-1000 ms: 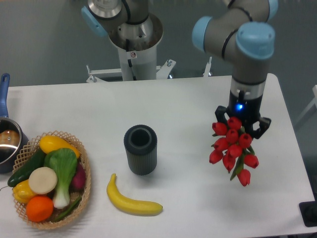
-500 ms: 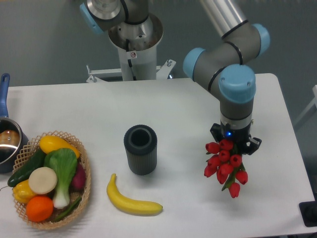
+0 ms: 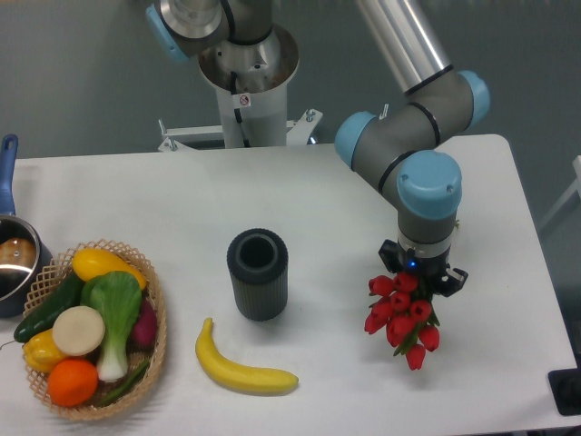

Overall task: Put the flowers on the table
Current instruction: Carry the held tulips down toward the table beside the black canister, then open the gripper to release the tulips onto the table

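The flowers (image 3: 398, 315), a bunch of red tulips with green stems mostly hidden, hang just under my gripper (image 3: 416, 272) at the right of the white table (image 3: 345, 191). The gripper points straight down and is shut on the flowers' stems; its black fingers show just above the blooms. The blooms tilt toward the front, low over the tabletop. I cannot tell if they touch it.
A dark ribbed cylinder vase (image 3: 258, 273) stands upright at the centre. A banana (image 3: 240, 367) lies in front of it. A wicker basket (image 3: 145, 368) of vegetables and fruit sits front left. A blue-handled pot (image 3: 13, 259) is at the left edge.
The arm has moved down and a little left, carrying the flowers lower toward the tabletop. The other objects have not moved.
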